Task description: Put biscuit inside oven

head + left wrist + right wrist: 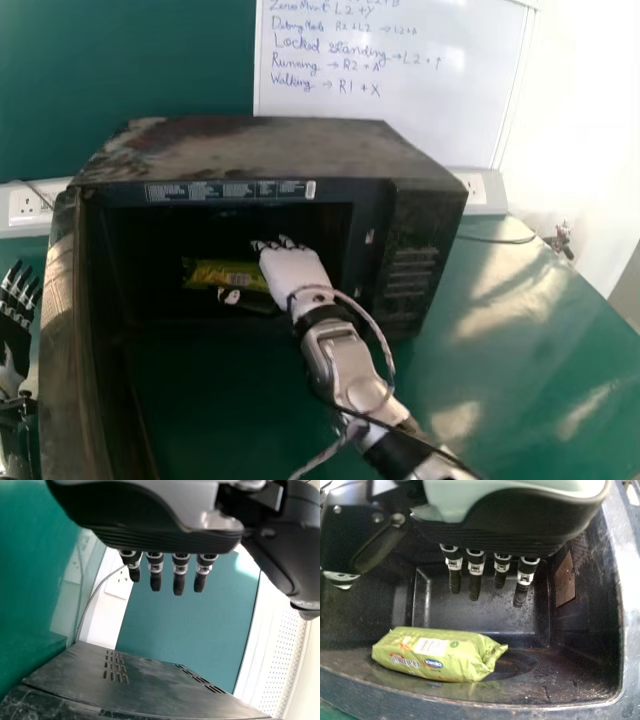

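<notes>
Oven (250, 150) in the head view: big, black, dusty and box-shaped, on a shiny green bench (500, 330). Inside, a long, yellow-green, crinkly plastic biscuit packet (215, 273). Just beside the packet and inside the oven too, the right robot hand (292, 272), white on the back, with black fingertips. Outside, near the oven's left side, the left robot hand (18, 310), black and white. Behind, a flat whiteboard (400, 100) with blue writing, and a white wall socket (25, 205).

In the left wrist view, the left robot hand (165, 535) wide, with straight fingers. Near it, the oven's dark outside, with little slots.

In the right wrist view, the right robot hand (485, 535) wide, fingers straight and apart from the packet. Packet lying inside the dark oven.
</notes>
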{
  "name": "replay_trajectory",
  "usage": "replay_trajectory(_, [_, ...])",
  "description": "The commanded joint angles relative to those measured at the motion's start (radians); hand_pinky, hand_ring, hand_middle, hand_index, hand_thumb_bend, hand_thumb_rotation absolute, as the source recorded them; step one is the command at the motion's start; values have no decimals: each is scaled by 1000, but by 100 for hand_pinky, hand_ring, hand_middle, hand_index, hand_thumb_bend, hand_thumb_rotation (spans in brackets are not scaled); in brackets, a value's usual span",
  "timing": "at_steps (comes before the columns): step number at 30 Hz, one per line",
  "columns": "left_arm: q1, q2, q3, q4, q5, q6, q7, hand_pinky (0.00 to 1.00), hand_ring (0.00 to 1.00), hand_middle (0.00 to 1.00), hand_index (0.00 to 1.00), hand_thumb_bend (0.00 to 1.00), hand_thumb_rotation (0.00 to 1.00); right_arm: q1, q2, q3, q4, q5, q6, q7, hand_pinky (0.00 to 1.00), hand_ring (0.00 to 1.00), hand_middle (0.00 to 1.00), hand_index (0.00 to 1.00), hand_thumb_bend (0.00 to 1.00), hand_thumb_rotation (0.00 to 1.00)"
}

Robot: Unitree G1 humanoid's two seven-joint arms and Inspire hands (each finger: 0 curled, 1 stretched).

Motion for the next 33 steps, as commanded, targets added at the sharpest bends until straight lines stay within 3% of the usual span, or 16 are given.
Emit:
replay_trajectory(1, [82,-92,1,74,-16,2,-3,34,57,65,76,28,75,25,-17,-14,-43,-13,-2,15,87,91,93,95,94,88])
replay_trajectory(12, [79,-89,0,78,-13,-3,-4,32,56,64,75,28,75,141,-83,-75,-238,-21,-25,53,84,91,93,95,96,90])
replay_trajectory(17, [75,-86,2,86,-12,0,0,36,57,65,74,27,75,198,-104,-94,-327,-44,-17,71,85,90,94,95,96,92])
replay_trajectory(27, [71,-81,5,95,-13,-4,-4,34,57,65,74,26,75,343,-136,-170,-474,-40,-85,13,84,89,91,92,96,90])
replay_trajectory(33, [72,-82,5,91,-14,-1,1,41,59,67,75,27,75,424,-157,-214,-526,-33,-148,-56,79,86,88,91,98,94])
